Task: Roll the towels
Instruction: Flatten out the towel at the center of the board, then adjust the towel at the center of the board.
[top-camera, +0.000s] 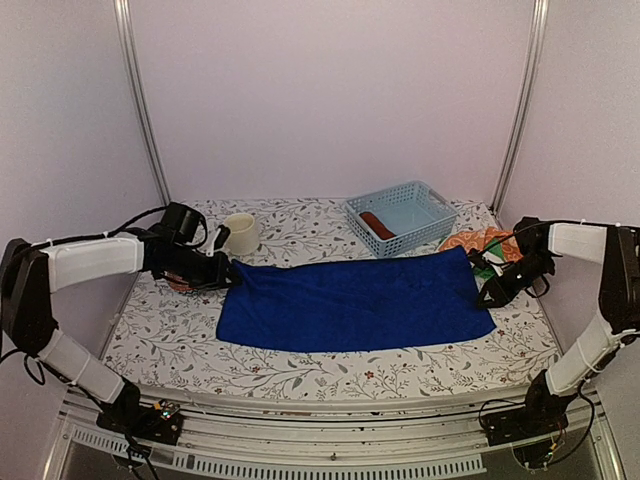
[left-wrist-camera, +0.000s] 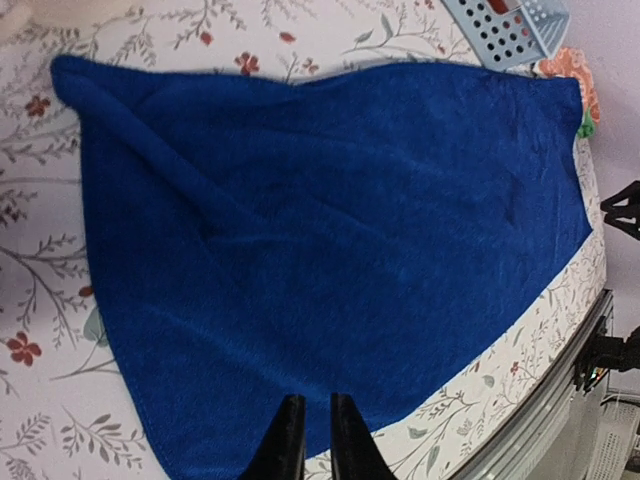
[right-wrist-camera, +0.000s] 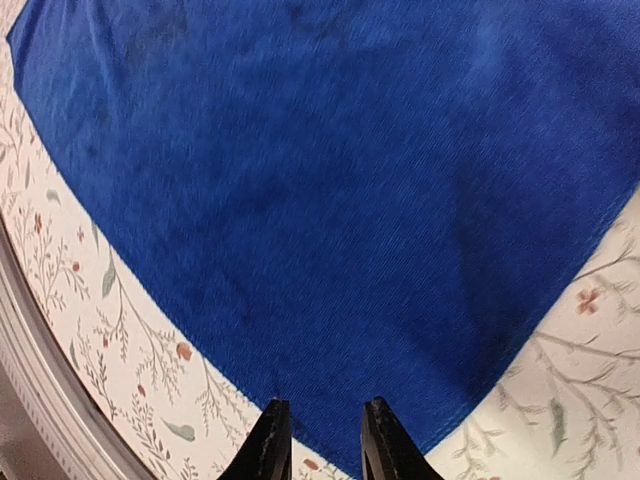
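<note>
The royal-blue soft rectangular towel (top-camera: 355, 305) lay spread flat on the floral-print table (top-camera: 300, 372). My left gripper (left-wrist-camera: 315, 402) hung over its left edge, fingers a narrow gap apart, holding nothing. My right gripper (right-wrist-camera: 320, 408) hung over its right edge, partly open, also empty.

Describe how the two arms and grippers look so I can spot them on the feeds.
Both the left arm and right arm have white link shells between black joints, with thin black cables looping near the wrists. The left gripper and right gripper each show two slim black tapered fingers.
</note>
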